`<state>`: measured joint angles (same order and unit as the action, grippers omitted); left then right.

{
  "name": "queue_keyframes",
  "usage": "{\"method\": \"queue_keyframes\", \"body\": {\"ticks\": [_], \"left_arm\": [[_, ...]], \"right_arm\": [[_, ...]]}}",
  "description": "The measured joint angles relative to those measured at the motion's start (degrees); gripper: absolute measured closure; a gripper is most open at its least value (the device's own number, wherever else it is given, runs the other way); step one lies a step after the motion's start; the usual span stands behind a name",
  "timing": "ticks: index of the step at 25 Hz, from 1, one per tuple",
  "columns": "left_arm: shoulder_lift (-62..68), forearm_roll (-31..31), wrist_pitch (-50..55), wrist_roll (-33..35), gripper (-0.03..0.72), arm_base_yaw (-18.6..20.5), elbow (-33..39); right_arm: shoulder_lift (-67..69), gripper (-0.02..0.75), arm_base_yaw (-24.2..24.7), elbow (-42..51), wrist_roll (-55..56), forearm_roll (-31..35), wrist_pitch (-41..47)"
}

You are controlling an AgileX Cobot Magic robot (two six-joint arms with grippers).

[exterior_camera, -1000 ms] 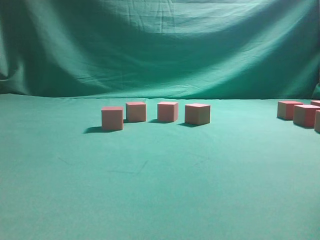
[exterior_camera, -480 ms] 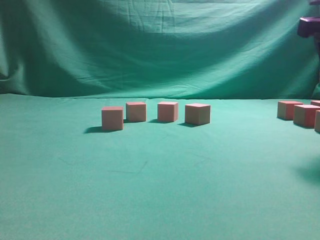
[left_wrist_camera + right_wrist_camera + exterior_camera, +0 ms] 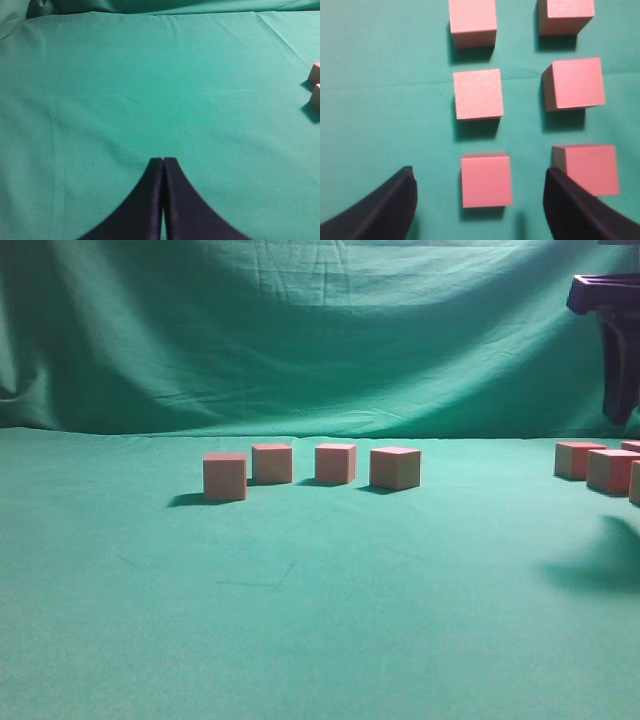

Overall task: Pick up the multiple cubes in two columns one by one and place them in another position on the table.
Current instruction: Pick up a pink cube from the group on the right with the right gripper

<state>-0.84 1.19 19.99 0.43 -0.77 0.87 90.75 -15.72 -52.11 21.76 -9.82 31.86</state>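
Two columns of pinkish-red cubes lie on the green table (image 3: 385,100) in the right wrist view. My right gripper (image 3: 479,171) hangs open above them, straddling the nearest cube of the left column (image 3: 486,180) without touching it. The nearest cube of the right column (image 3: 587,169) sits just beyond the right fingertip (image 3: 555,185). In the exterior view the right gripper (image 3: 619,410) hovers at the top right over cubes at the edge (image 3: 610,471). A separate row of cubes (image 3: 335,463) stands mid-table. My left gripper (image 3: 163,161) is shut and empty over bare cloth.
The wrinkled green backdrop (image 3: 320,340) hangs behind the table. Two cubes (image 3: 315,85) show at the right edge of the left wrist view. The gripper's shadow (image 3: 600,565) falls on the cloth at the right.
The right gripper has come into the exterior view from the top right and moved further left and down. Its shadow on the table has grown. The cubes have not moved.
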Motion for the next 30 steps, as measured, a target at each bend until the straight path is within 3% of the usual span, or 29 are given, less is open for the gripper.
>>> {"method": "queue_keyframes", "body": {"ticks": [4,6,17,23,27,30], "left_arm": [[0.0,0.0,0.0,0.0,0.688,0.0,0.0],[0.0,0.0,0.0,0.0,0.688,0.0,0.0],[0.0,0.0,0.0,0.0,0.688,0.0,0.0],[0.0,0.0,0.0,0.0,0.688,0.0,0.0],[0.0,0.0,0.0,0.0,0.688,0.0,0.0],[0.0,0.0,0.0,0.0,0.688,0.0,0.0]], "right_arm": [[2.2,0.220,0.0,0.0,-0.2,0.0,-0.7],[3.7,0.272,0.0,0.0,-0.7,0.0,-0.9],[9.7,0.269,0.0,0.0,-1.6,0.0,-3.5],[9.9,0.483,0.0,0.0,-1.7,0.0,-4.3],[9.9,0.472,0.0,-0.4,-1.7,0.0,-3.2],[9.9,0.472,0.0,-2.5,-1.7,0.0,2.7]]}}
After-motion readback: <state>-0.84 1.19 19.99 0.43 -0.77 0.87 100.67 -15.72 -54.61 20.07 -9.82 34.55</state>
